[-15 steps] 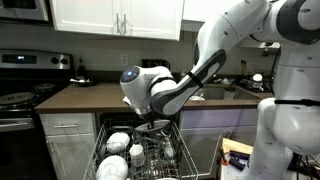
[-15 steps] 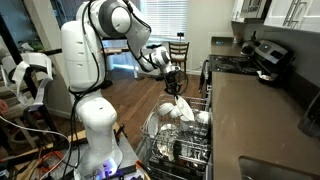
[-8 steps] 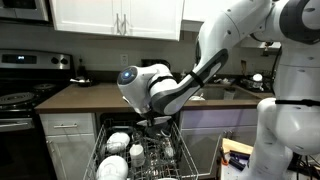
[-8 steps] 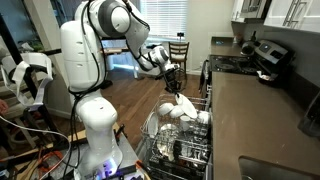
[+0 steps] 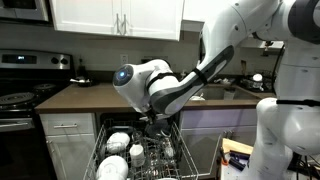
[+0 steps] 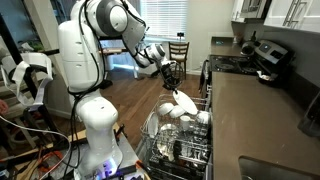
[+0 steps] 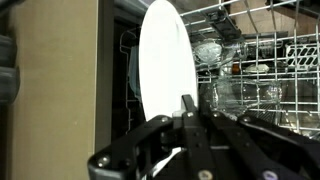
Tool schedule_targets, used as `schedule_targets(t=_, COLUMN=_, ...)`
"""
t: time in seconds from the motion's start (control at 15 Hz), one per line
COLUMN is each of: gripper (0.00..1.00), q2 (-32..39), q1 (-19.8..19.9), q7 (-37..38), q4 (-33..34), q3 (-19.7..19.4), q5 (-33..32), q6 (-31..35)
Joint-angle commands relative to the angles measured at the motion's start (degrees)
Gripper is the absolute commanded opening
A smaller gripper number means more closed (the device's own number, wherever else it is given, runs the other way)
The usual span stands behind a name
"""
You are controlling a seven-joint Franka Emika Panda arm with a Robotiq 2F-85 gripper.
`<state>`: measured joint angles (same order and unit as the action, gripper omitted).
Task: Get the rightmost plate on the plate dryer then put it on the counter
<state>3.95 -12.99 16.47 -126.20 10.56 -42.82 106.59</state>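
Just above the pulled-out plate dryer (image 6: 184, 150), the hand (image 6: 171, 82) is clamped on a white plate (image 6: 183, 102). In the wrist view its fingers (image 7: 187, 108) press together on the plate's lower rim, and the plate stands on edge, showing as a tall narrow oval. The plate sticks out from the fingers at a steep slant, over the other dishes in the dryer. Whether its bottom edge is free of the tines cannot be told.

The arm (image 5: 195, 72) comes in from the upper right in an exterior view, its forearm slanting down to the left into a bulky white wrist joint. From there the hand points slantwise down at the dryer, mostly hidden behind the joint. The robot's white base (image 6: 95, 120) stands just right of the dryer.

The dryer is a grey wire rack drawn out from below the counter (image 5: 85, 97) — a long dark brown top over white cabinet fronts. More white dishes (image 5: 117, 142) sit in the rack's left part, with glassware among the tines further right. A black stove (image 5: 18, 97) stands at the counter's left end, and white upper cabinets (image 5: 115, 15) hang on the wall above. At the far end of the room a wooden chair (image 6: 178, 52) stands below a window with blinds (image 6: 165, 15).
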Motion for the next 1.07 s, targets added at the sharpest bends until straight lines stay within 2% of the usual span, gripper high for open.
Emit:
schedule_targets(t=0.0, gripper=0.01, q2=-1.41, q1=-0.76, q7=2.35, q4=1.03, q3=1.02, q5=-2.17, q6=-4.92)
schedule_targets(t=0.47, gripper=0.01, q2=-0.75, q1=-0.73, q7=5.48, q4=2.08, q3=1.62, q5=-4.62, q6=-9.54)
schedule_targets(t=1.0, gripper=0.01, q2=-0.45, q1=-0.18, q7=8.23, q4=1.78, q3=0.94, q5=-7.38, q6=-10.21)
